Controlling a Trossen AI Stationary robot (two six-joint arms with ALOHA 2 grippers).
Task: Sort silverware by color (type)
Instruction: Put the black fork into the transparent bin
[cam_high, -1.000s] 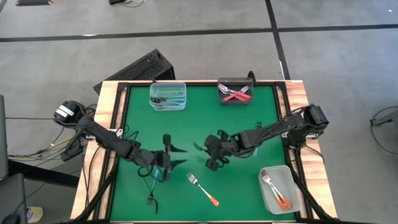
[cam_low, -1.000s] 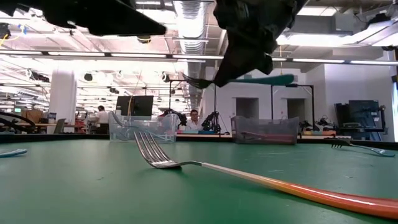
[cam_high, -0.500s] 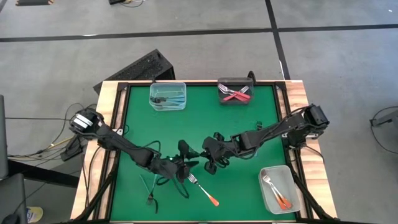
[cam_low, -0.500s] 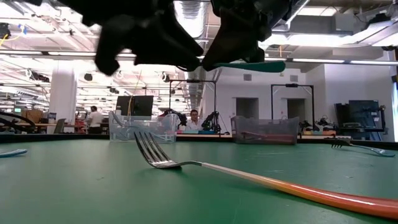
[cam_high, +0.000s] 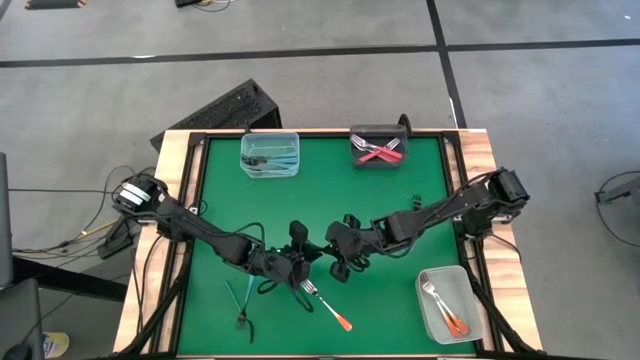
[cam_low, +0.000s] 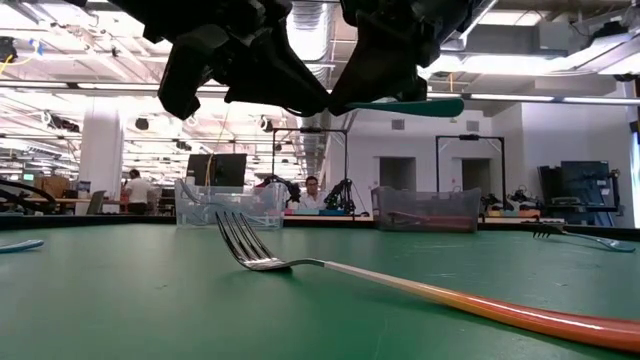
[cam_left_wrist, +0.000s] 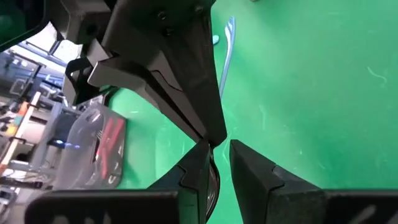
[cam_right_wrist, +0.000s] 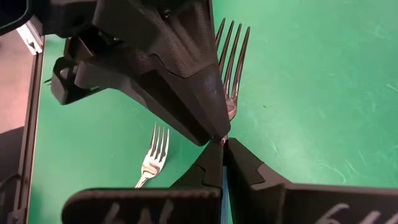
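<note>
in the high view the two grippers meet at the middle of the green tabletop (cam_high: 420, 215), and the dark arms hide what passes between them: the left gripper (cam_high: 297, 262) and the right gripper (cam_high: 340, 257) are just beside each other, fingers too small to read there. the low view shows what the overhead cannot, a teal-handled fork (cam_low: 405, 106) held level in the air at the upper centre of the frame, its tines lost behind the dark gripper bodies. the right wrist view shows that fork's tines (cam_right_wrist: 230, 59) poking past the other arm's gripper, with the right fingers (cam_right_wrist: 211, 168) pressed together on it. in the left wrist view the left fingers (cam_left_wrist: 252, 168) stand a little spread with a narrow gap, the teal handle partly hidden. an orange-handled fork (cam_high: 327, 304) lies on the tabletop at lower centre, another teal fork (cam_high: 240, 300) at lower left. a clear tub (cam_high: 270, 153) and a dark tub (cam_high: 378, 147) sit at the upper edge, a third tub (cam_high: 447, 303) at lower right.
</note>
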